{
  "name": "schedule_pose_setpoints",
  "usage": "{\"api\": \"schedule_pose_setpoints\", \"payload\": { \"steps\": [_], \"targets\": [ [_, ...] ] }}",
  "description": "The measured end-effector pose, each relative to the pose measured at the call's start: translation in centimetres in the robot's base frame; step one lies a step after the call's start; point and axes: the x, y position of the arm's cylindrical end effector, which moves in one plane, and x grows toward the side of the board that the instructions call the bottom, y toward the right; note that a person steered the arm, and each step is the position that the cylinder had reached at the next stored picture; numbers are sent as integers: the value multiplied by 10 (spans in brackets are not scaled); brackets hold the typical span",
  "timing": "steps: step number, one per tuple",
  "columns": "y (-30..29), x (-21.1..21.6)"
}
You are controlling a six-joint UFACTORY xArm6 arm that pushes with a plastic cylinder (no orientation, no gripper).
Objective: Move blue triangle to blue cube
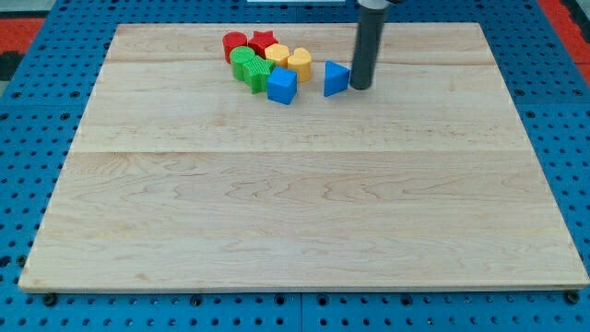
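Plainly, my tip (pixel 360 88) touched the blue triangle's (pixel 336 79) right side, with the blue cube (pixel 282 86) just left. As end effector it was a bare rod, gripping nothing. An off-centre push risked spinning the triangle into the yellow block (pixel 299 64).

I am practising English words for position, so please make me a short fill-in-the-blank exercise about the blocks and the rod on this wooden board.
1. My tip stands just to the view's ____ of the blue triangle.
2. The blue cube lies to the view's ____ of the blue triangle, with a small gap between them.
3. All the blocks sit near the view's ____ edge of the wooden board.
4. The green block touches the blue ____.

Missing words: right; left; top; cube
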Motion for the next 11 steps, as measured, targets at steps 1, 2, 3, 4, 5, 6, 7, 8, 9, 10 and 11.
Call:
{"api": "schedule_pose_setpoints", "payload": {
  "steps": [1, 2, 3, 4, 5, 6, 7, 8, 9, 10, 11],
  "targets": [
    [-3, -3],
    [-3, -3],
    [-13, -10],
    [-40, -28],
    [-61, -28],
    [-60, -16],
    [-51, 8],
    [-53, 17],
    [-11, 46],
    [-11, 64],
    [-21, 65]
  ]
}}
